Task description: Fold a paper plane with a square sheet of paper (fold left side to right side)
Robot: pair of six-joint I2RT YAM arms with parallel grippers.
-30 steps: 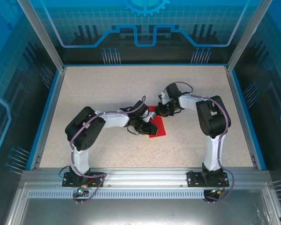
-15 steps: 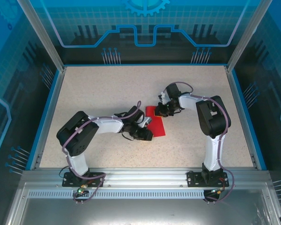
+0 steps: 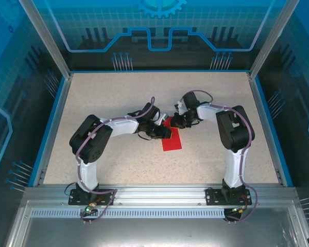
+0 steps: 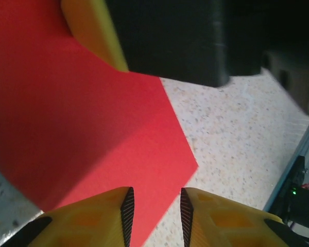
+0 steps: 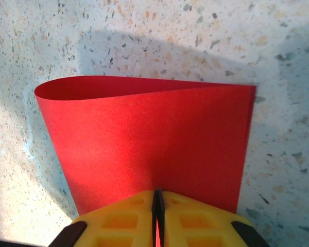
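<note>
Left arm has swung off the near edge of the thin, bright red paper sheet (image 3: 172, 141) since half a second ago. The left gripper (image 3: 165, 133) now sits at the sheet's left side, further from the arm bases. Right arm: no visible change in pose over the same interval.

Position of red paper sheet: lying on the speckled beige tabletop (image 3: 118, 103), about mid-table, slightly right of centre, between the two grippers. From above it reads as a narrow rectangle.

Right wrist view: the red paper sheet (image 5: 154, 139) is doubled over. Its far edge shows a rounded loop that is not pressed flat. The right gripper (image 5: 157, 198) has its yellow fingers closed together on top of the folded paper, pressing it down.

Left wrist view: the left gripper (image 4: 154, 206) has its ribbed yellow fingertips a narrow gap apart over the red paper sheet (image 4: 82, 128). Nothing appears to be between them, though the view is close and shadowed. One yellow finger (image 4: 98, 36) of the right gripper (image 3: 176, 122) rests at the sheet's far edge, black body beside it
</note>
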